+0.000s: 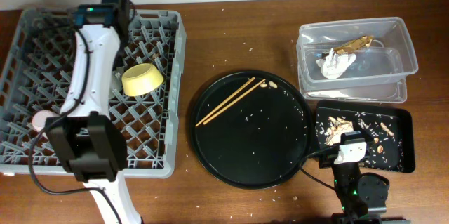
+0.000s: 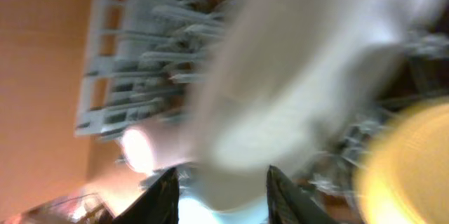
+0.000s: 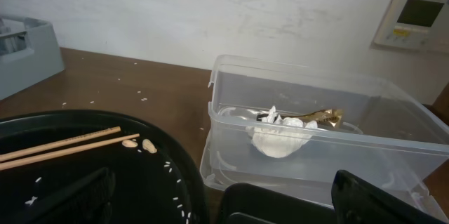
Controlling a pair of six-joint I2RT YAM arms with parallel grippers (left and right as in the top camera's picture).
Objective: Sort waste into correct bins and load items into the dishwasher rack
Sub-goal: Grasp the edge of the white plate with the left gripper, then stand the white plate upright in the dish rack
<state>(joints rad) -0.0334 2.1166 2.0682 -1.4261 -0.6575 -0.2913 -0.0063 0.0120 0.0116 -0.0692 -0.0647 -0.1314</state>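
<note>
Take the round tray (image 1: 259, 147) as your dial's centre: the rack (image 1: 175, 76) is at 9 o'clock, the tub (image 1: 382, 62) at 2 o'clock, and the shallow tray (image 1: 400, 150) at 3 o'clock, just in front of the tub. You'll find the chopsticks (image 1: 225, 101) on the round tray toward its 11 o'clock edge. In the rack, the bowl (image 1: 142, 79) sits at 3 o'clock of the middle and the cup (image 1: 43, 120) at 8 o'clock. The tissue (image 1: 334, 64) lies in the tub with the wrapper (image 1: 354, 43) at its 1 o'clock, and the food scraps (image 1: 337, 127) lie in the shallow tray.

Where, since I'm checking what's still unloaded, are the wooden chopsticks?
In the overhead view the wooden chopsticks lie on the round black tray at table centre, in its upper-left part, right of the dishwasher rack.
</note>
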